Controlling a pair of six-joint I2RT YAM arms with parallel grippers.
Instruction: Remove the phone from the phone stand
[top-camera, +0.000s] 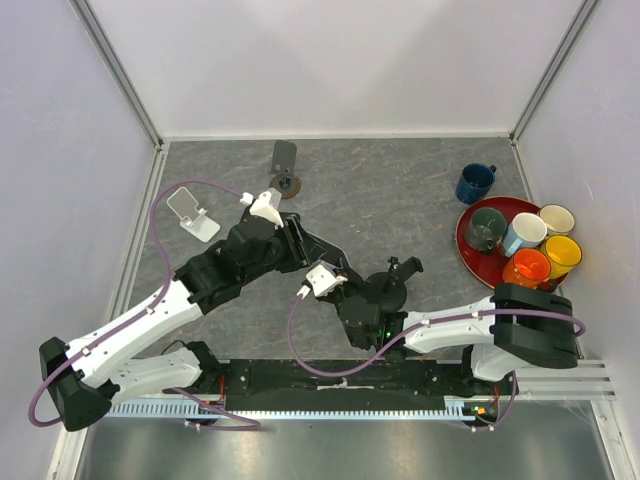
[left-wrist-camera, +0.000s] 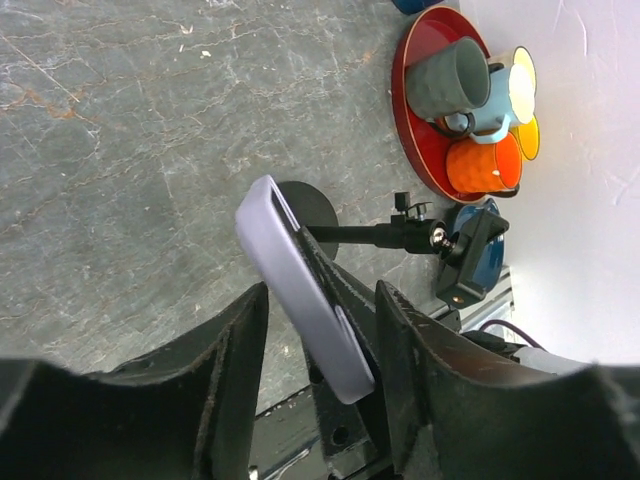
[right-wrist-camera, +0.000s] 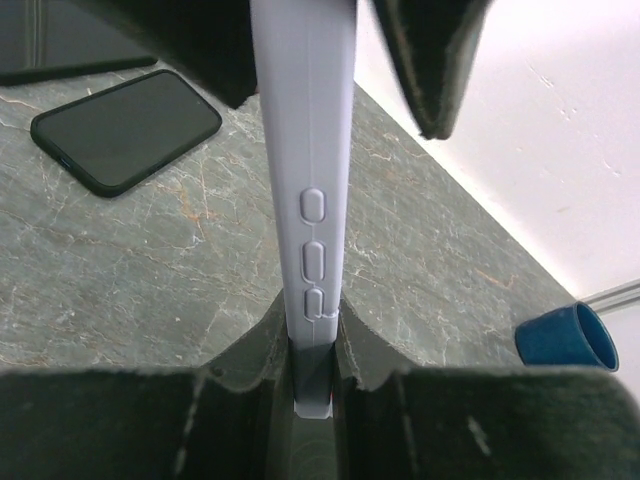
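A lavender phone (right-wrist-camera: 312, 150) stands edge-on in the right wrist view. My right gripper (right-wrist-camera: 313, 320) is shut on its near end. In the left wrist view the phone (left-wrist-camera: 295, 280) hangs tilted in the air between my left gripper's (left-wrist-camera: 325, 295) fingers, which are open on either side of it with gaps. The black phone stand (left-wrist-camera: 400, 233), with a round base, a rod and a ball joint, stands on the table behind the phone and apart from it. In the top view both grippers, left (top-camera: 302, 238) and right (top-camera: 325, 260), meet left of the stand (top-camera: 388, 290); the phone is hidden there.
A red tray (top-camera: 462, 238) with several mugs sits at the right wall, and a blue mug (top-camera: 476, 183) behind it. A white stand (top-camera: 192, 214) is at the far left. A black phone (right-wrist-camera: 125, 130) lies flat on the table. A dark slab (top-camera: 285, 155) stands at the back.
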